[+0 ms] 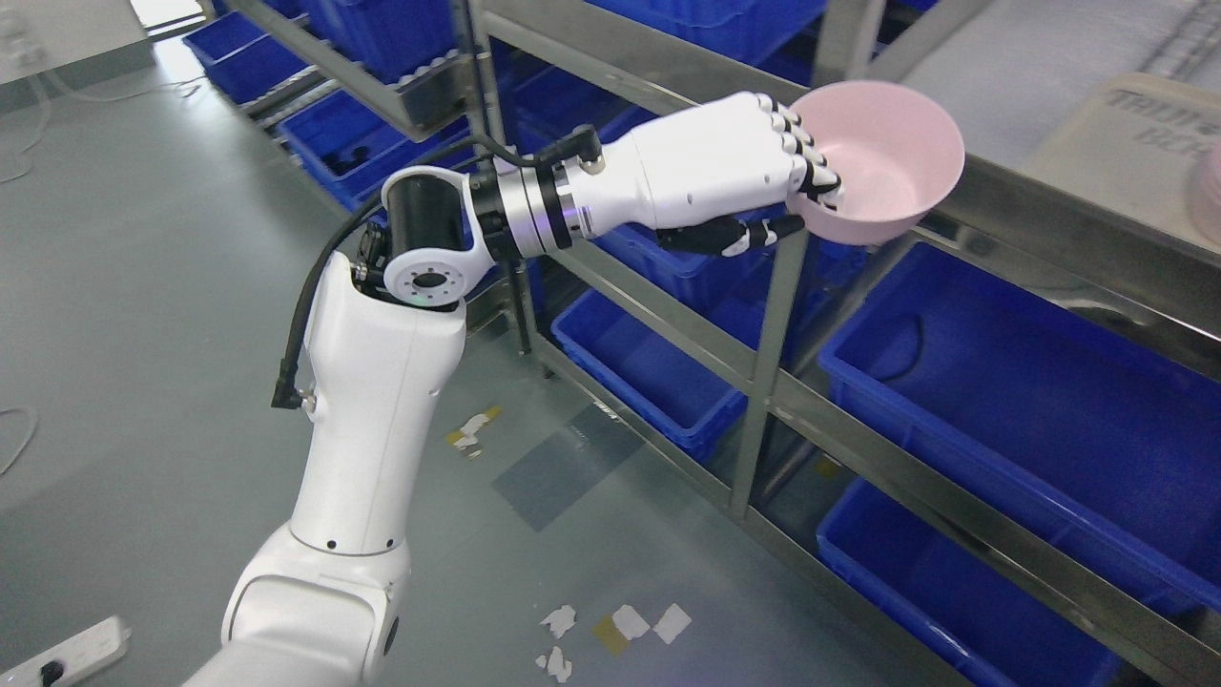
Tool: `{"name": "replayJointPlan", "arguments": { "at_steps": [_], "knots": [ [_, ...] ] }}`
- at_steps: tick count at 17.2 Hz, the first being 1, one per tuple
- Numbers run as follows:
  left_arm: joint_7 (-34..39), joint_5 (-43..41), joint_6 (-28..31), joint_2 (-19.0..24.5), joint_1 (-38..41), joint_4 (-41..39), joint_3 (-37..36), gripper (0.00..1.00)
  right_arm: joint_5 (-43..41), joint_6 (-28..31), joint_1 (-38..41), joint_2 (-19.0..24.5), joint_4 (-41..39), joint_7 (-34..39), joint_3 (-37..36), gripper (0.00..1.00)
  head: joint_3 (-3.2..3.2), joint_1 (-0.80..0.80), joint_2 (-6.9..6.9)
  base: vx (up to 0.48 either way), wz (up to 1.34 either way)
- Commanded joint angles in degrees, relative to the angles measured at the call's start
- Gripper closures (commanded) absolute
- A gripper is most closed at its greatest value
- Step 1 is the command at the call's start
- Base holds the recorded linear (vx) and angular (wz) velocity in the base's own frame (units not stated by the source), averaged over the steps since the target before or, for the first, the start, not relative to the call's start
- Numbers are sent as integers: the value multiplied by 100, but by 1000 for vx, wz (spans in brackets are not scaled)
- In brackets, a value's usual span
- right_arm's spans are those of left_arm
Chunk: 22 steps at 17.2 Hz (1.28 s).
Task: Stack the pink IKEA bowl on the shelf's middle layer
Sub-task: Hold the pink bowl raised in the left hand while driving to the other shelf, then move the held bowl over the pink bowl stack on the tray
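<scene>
I note my left hand [763,181] clamped on the rim of the pink bowl [882,167], plain, smooth, tilted, above the steel shelf [1049,219].

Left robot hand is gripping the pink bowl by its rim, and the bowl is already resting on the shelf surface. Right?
Not quite. The left robot hand does grip the pink bowl by its rim, but the head view shows the bowl held in the air in front of the metal shelf, not resting on it.
</scene>
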Motion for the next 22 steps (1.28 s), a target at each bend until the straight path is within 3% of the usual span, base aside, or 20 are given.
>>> {"name": "replayJointPlan", "arguments": {
  "at_steps": [1, 6, 10, 22],
  "knots": [
    [-43, -38, 63, 100, -777, 327, 529, 98, 0, 3, 129, -100, -100, 6, -8, 0, 0, 0, 0, 44, -920],
    [-254, -364, 89, 100, -811, 967, 749, 98, 0, 3, 129, -100, -100, 6, 0, 0, 0, 0, 0, 82, -907],
    [-245, -399, 159, 773, -794, 1100, 758, 98, 0, 3, 129, -100, -100, 6, 0, 0, 0, 0, 0, 138, -921],
    [-254, -846, 344, 352, -847, 1320, 362, 98, 0, 3, 129, -100, -100, 6, 0, 0, 0, 0, 0, 120, -332]
  ]
}}
